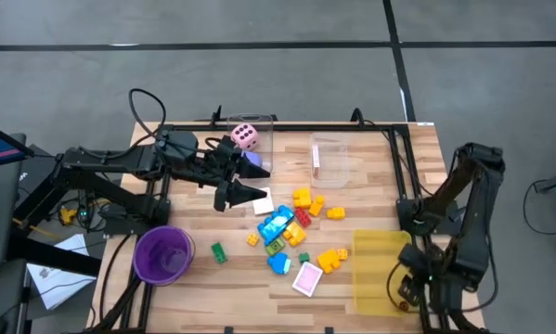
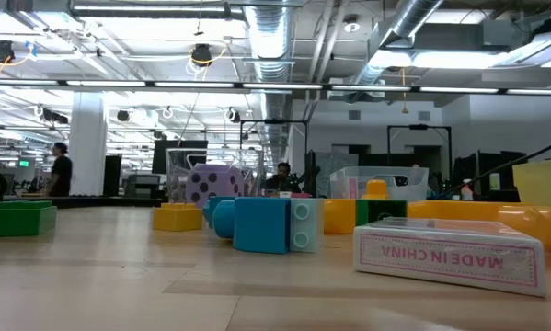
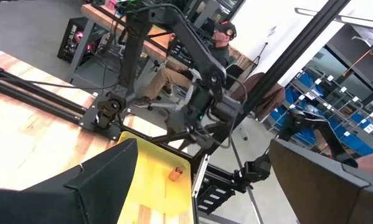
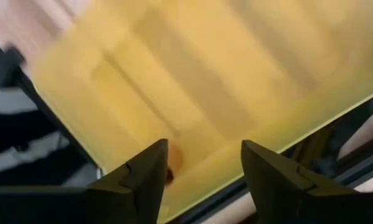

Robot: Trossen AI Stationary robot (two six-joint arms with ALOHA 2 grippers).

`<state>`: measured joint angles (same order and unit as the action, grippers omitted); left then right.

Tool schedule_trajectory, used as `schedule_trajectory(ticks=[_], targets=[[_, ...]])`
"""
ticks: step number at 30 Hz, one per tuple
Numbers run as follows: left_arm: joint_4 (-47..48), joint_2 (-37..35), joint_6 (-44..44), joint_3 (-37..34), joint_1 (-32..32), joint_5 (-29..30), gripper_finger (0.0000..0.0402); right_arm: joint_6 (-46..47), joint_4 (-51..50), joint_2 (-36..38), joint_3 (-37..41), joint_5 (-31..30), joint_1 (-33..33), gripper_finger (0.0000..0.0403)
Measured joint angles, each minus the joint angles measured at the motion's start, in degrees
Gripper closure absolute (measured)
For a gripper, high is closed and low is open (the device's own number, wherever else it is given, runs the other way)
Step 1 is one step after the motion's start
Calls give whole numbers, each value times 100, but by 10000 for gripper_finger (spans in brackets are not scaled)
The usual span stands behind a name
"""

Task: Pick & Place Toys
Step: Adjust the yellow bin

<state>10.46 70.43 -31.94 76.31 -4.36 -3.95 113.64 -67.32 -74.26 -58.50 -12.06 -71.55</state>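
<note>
toys [image 1: 291, 232] lie between cup [image 1: 162, 254] and tray [image 1: 378, 271].

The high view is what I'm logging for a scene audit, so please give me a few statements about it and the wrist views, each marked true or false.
1. The pink dotted die lies in the purple cup. False: it sits in a clear box at the table's far edge.
2. The right gripper hangs over the yellow tray. True.
3. A small orange piece lies in that tray. True.
4. The left gripper is shut on a blue block. False: its fingers stand open, holding nothing.
5. Most toys are heaped mid-table. True.
</note>
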Motion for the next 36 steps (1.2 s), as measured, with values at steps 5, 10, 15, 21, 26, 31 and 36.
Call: schedule_trajectory(ticks=[5,10,15,21,26,31,36], targets=[[4,0,7,0,0,0,42,195,-590,624,0,-676,3,244],[7,0,15,0,-2,120,42,208,-936,1150,0,-1200,261,305],[8,0,15,0,-1,136,42,158,-1108,1491,0,-1471,760,364],[7,0,15,0,-2,324,42,138,-959,1638,0,-1639,1452,398],[7,0,7,-2,0,374,42,-108,-844,1422,0,-1005,2066,402],[7,0,0,0,-2,376,42,-516,-556,1201,313,-264,2750,402],[4,0,0,0,-2,376,42,-1175,486,1076,907,614,3431,402]])
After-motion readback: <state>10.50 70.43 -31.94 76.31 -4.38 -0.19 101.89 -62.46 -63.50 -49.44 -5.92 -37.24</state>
